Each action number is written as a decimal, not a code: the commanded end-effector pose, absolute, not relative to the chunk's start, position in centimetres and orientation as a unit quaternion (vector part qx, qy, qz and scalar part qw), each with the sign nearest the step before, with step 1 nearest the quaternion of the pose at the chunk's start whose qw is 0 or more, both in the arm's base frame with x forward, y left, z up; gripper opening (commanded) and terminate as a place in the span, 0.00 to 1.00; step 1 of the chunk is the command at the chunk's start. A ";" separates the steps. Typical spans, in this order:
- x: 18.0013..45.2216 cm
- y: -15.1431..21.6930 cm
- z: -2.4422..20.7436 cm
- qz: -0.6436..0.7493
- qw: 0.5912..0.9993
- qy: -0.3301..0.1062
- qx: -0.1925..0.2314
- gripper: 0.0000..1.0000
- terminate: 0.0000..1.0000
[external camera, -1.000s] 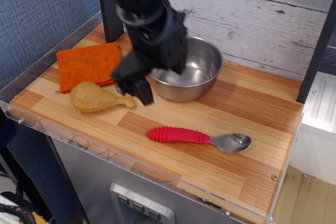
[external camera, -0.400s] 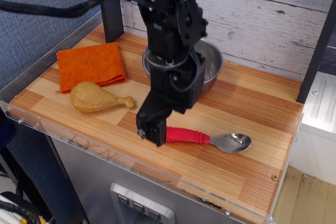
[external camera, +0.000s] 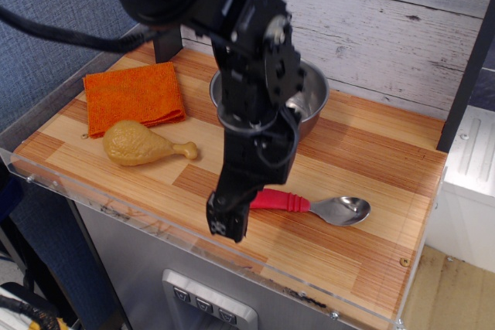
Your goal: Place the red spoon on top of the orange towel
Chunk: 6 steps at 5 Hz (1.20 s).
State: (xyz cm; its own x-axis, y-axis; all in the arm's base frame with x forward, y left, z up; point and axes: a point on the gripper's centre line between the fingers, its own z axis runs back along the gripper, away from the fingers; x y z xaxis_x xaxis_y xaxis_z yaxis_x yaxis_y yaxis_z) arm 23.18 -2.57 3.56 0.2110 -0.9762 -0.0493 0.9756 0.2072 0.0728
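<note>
The red spoon (external camera: pixel 280 201) lies on the wooden counter near the front edge, with its silver bowl (external camera: pixel 344 210) pointing right. My gripper (external camera: pixel 227 223) hangs over the left end of the red handle and hides that end. I cannot make out a gap between its dark fingers, nor whether they touch the spoon. The orange towel (external camera: pixel 133 96) lies flat at the back left of the counter, well left of the gripper.
A tan toy chicken drumstick (external camera: pixel 141 144) lies just in front of the towel. A steel bowl (external camera: pixel 310 103) stands at the back, partly hidden by the arm. The counter (external camera: pixel 371 160) has a clear plastic lip along its front and left edges.
The gripper has moved from beside the steel bowl forward and down to the left end of the spoon's handle. The spoon, towel and drumstick have not moved.
</note>
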 end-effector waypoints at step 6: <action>26.4 -4.8 1.6 -0.609 0.789 -0.031 0.080 0.00 0.00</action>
